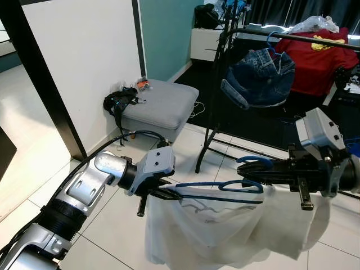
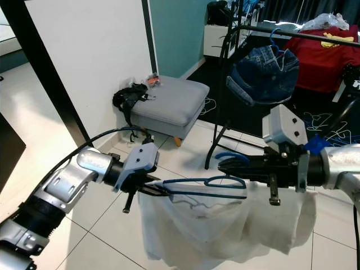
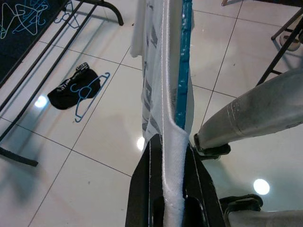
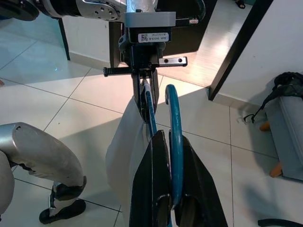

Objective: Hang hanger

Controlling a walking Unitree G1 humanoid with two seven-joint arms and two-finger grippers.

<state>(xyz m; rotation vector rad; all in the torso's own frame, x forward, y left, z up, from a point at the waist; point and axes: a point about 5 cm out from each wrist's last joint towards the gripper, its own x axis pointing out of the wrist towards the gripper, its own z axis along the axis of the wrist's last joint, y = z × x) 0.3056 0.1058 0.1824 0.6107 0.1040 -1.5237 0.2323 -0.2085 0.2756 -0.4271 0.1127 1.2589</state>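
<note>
The blue hanger [image 1: 222,191] hangs level between both arms, low over the floor [image 1: 112,219], a white cloth [image 1: 225,233] draped from it. The left claw [image 1: 169,194] is clamped on one end, pinching cloth and bar together; the right claw [image 1: 250,171] is closed around the hook end. The rail [image 1: 292,35] stands well apart and higher, with a denim garment on it. Lifting unevenly could slide the cloth off, or the hook could twist in the grip and miss the rail.

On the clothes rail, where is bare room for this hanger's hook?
The rail is bare between its left bend and the denim garment. Further right it is crowded: the red shirt hangs close beside the denim. Both the left gripper and right gripper hold the blue hanger.
</note>
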